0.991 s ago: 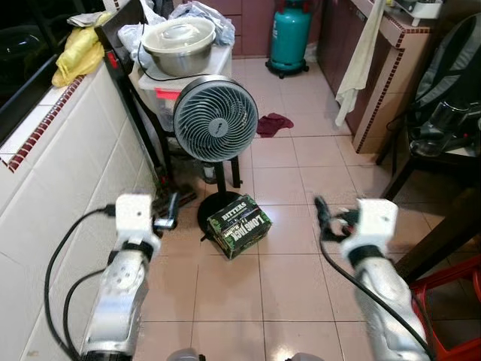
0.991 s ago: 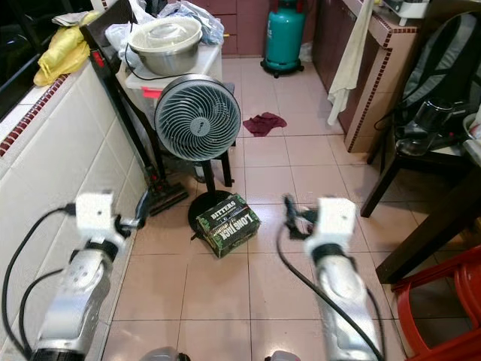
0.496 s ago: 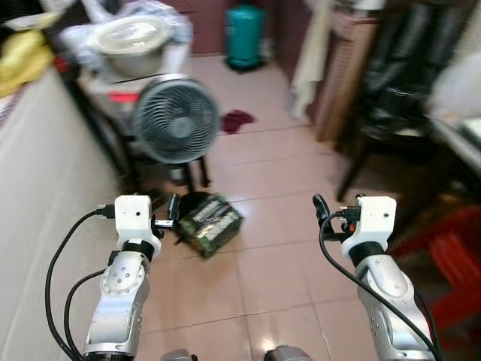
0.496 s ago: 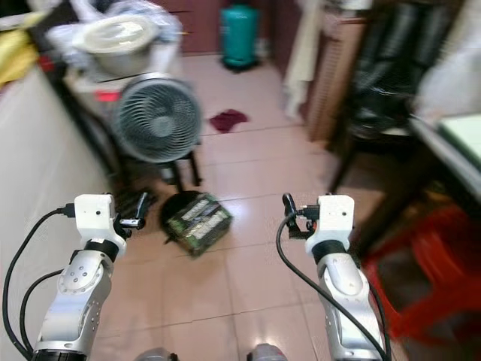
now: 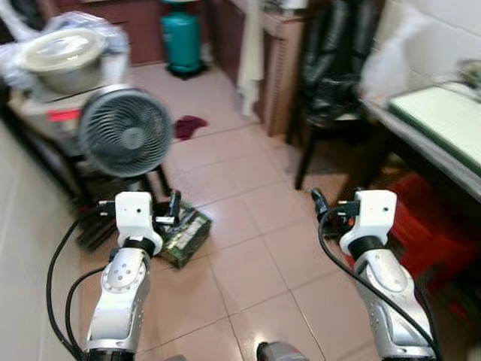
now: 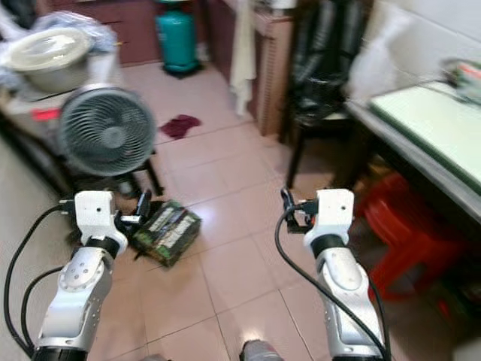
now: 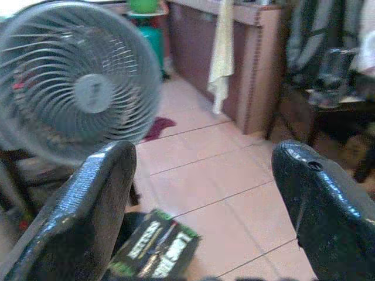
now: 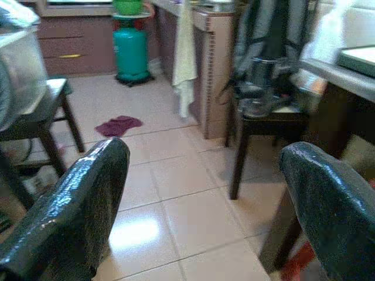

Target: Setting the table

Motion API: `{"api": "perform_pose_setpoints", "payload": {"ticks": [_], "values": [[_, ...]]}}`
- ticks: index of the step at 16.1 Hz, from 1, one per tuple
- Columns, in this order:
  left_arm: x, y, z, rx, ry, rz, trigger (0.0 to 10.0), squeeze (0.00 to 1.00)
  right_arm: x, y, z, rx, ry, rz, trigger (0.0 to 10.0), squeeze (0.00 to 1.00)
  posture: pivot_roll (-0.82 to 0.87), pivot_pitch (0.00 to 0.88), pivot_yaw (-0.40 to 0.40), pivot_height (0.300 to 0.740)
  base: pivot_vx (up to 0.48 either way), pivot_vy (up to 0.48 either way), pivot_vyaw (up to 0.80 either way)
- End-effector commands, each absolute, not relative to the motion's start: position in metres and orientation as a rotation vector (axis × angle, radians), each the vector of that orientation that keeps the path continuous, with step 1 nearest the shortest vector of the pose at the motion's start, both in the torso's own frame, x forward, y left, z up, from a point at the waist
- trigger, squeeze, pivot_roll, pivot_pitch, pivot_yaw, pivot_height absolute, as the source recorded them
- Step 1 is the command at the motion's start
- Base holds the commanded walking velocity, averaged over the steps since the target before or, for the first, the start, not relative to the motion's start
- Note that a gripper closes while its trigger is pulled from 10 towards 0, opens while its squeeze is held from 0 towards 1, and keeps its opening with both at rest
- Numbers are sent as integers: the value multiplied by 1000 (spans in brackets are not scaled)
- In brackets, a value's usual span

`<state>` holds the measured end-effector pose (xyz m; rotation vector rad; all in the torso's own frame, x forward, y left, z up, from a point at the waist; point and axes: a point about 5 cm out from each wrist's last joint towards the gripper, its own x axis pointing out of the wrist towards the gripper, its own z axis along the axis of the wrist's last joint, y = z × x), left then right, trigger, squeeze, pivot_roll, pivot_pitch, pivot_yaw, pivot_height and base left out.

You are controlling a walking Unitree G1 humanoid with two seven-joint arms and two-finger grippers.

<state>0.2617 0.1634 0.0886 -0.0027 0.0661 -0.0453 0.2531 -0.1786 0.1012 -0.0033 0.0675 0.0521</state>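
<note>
- Grey, round-caged floor fan stands at the far left of the tiled floor on its black base, facing out into the room, presumably parked there to blow air across it.
- A steel bowl with a pale lid rests on the stand behind the fan, probably stored out of the walkway.
- Left gripper is held forward at waist height above the floor tiles; in the left wrist view its two black fingers stand wide apart with nothing between them. Judgement: a carry-ready pose for walking.
- A green-and-black printed carton lies tilted on the floor just beside the fan base; it looks like stray clutter, not tableware.
- A teal gas cylinder stands at the far edge of the floor by the cabinets.
- A cream towel hangs over the corner of the brick-trimmed counter, likely to dry.
- Right gripper mirrors the left: raised, fingers spread, empty.
- A dark wooden chair carrying a black bag stands near the table's far end.
- The dark-framed table with a pale green mat stands at the right; its near edge lies ahead of the right arm. Judgement: this is the surface to be set, and no tableware is yet in hand.
- A red plastic stool sits tucked under the table edge.
</note>
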Motion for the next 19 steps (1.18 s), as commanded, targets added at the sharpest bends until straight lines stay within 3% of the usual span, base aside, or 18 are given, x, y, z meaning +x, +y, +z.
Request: {"api": "perform_pose_setpoints", "payload": {"ticks": [1,5,19], "values": [[263,166,91,-12,54,-41,10000,0,253,-177,104,9,63,53,10000,0,-37,0,37,740,0,0,-800],[263,165,92,-14,53,-37,10000,0,253,-178,105,6,63,51,10000,0,-34,0,37,740,0,363,-800],[257,159,96,-8,51,-91,10000,0,249,-178,107,20,70,29,10000,0,-36,0,32,740,0,0,-800]]}}
